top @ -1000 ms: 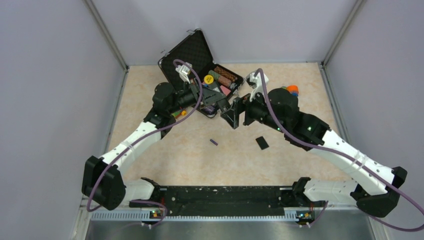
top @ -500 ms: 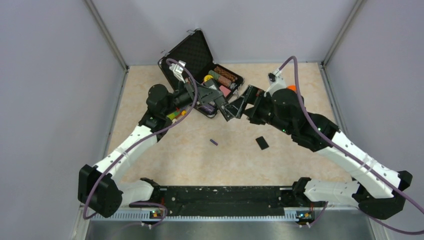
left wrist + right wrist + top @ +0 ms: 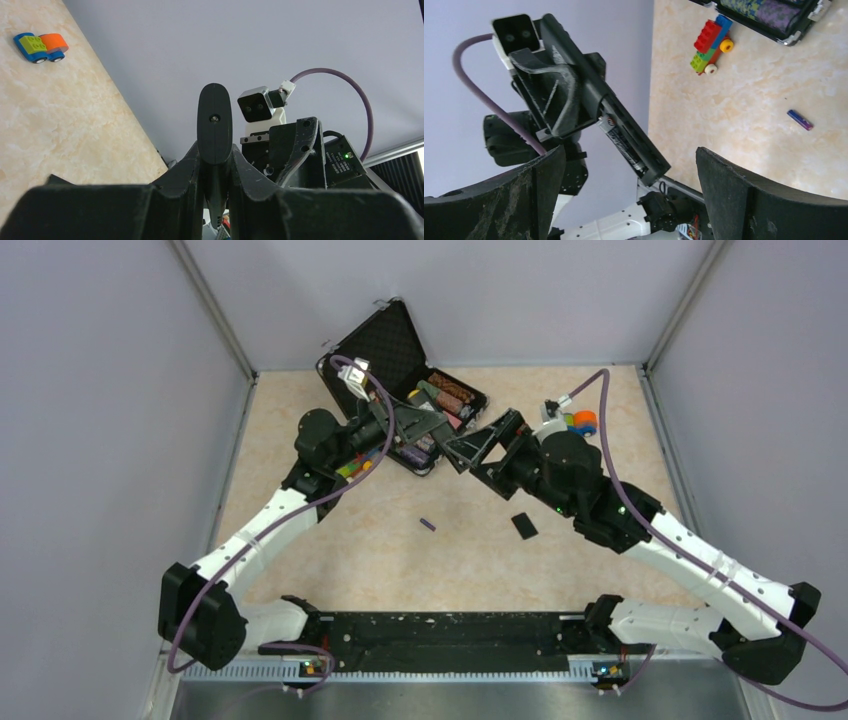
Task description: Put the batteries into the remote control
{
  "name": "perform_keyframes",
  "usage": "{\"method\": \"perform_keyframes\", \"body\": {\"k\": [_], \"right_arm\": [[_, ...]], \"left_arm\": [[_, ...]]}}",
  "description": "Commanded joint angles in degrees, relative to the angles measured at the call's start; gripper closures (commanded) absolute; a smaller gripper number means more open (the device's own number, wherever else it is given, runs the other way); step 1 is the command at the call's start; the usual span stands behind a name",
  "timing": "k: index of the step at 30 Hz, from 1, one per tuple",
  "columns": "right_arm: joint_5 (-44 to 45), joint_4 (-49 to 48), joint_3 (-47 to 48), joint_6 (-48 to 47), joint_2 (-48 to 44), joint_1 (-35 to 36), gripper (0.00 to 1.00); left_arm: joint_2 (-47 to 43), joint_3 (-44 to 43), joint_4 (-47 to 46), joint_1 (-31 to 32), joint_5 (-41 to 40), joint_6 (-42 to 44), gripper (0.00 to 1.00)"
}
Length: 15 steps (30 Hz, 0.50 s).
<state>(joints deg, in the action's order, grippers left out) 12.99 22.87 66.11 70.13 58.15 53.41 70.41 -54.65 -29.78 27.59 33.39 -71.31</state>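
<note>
The purple battery [image 3: 427,524] lies on the table [image 3: 330,540], near the black cover [image 3: 523,526]. Beyond them, the left gripper [image 3: 215,162] clamps the remote control [image 3: 215,117] above the table. A dark battery [image 3: 620,141] sits in its open compartment, label print illegible. The right gripper [image 3: 630,155] is spread wide, grasping nothing.
</note>
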Motion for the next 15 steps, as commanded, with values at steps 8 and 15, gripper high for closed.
{"method": "perform_keyframes", "body": {"k": [8, 15], "right_arm": [[0.69, -6.88, 0.39, 1.47, -0.96, 0.28, 0.01], [4.98, -7.61, -2.09, 2.07, -4.4, 0.25, 0.02]], "left_arm": [[-0.72, -0.36, -6.45, 0.23, -0.57, -1.41, 1.0], [-1.68, 0.9, -7.46, 0.25, -0.33, -1.46, 1.0]]}}
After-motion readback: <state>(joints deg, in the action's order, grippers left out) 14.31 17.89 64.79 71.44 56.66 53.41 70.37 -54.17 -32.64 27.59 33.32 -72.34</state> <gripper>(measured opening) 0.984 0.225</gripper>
